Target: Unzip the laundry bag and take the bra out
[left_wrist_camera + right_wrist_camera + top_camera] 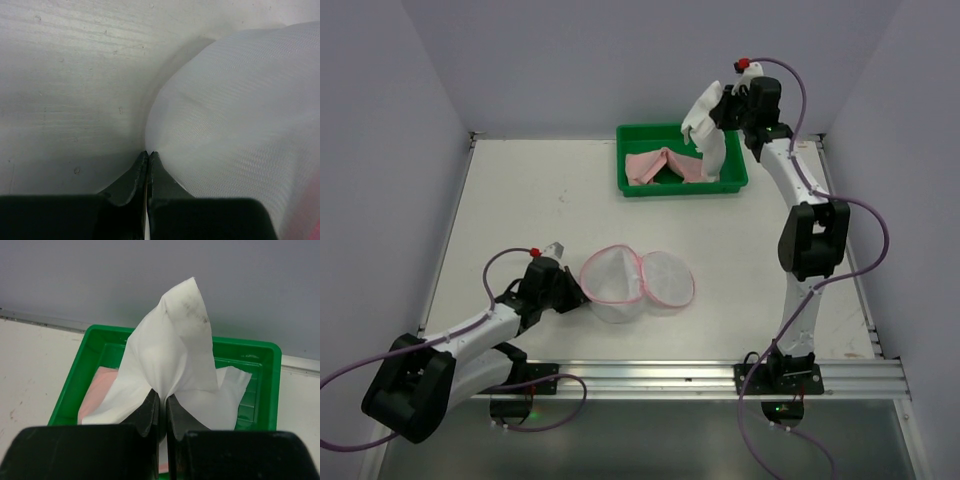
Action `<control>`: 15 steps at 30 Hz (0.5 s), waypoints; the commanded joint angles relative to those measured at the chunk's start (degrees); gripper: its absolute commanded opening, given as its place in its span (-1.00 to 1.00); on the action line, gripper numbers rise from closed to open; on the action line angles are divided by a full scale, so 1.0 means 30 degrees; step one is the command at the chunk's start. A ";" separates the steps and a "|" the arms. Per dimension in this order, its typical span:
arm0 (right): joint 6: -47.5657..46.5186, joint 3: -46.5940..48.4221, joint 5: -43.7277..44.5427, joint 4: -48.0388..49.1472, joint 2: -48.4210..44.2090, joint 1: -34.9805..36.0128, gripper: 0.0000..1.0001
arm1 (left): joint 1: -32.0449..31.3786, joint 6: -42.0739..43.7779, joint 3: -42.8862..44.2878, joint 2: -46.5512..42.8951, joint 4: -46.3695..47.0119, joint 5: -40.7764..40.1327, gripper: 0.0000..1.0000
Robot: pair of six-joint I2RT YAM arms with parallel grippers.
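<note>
The right claw point(162, 399) is shut tight on the bra point(175, 350). A pinch of its white cloth is held between the two black fingers. Past the tips, the cloth is stood up in a point, and a few dark smudges can be seen near its top. On both sides of the claw more white cloth is spread out, and it is let hang down into the green tray point(680, 190). The tray is right under the claw, and the claw is held up in the air above it. The pink part point(655, 165) of the bra is laid on the tray floor, down and off to the left of the claw. The left claw point(149, 154) is well apart from the right one, low by the white table point(520, 200). It is shut too, and the edge of the laundry bag point(620, 285) is pinched at its tips. The soft white mesh is bulged out just past the claw, on its right. The bag is unzipped, and its round lid point(668, 278) is flopped open on the side away from the claw. Pink trim can be seen around both rims.
</note>
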 commanded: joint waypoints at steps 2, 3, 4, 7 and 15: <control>-0.0494 0.2472 -0.1580 -0.1052 0.2220 0.0082 -1.00 | -0.0025 -0.0105 0.0094 0.0300 0.0670 0.0283 -1.00; -0.0405 0.3347 -0.1848 -0.1318 0.2606 0.0112 -1.00 | -0.0026 -0.0076 0.0153 0.0270 0.0611 0.0254 -1.00; -0.0317 0.3733 -0.2112 -0.1582 0.2987 0.0199 -0.99 | 0.0003 -0.0075 0.0153 0.0125 0.0552 0.0138 -1.00; -0.0315 0.5169 -0.3049 -0.2725 0.4306 0.0608 -0.89 | -0.0026 0.0012 0.0270 -0.0255 0.0317 -0.0155 -1.00; -0.0903 0.5587 -0.3317 -0.4603 0.5277 0.1518 -0.18 | -0.0026 0.0013 0.0241 -0.0608 -0.0532 -0.0273 -1.00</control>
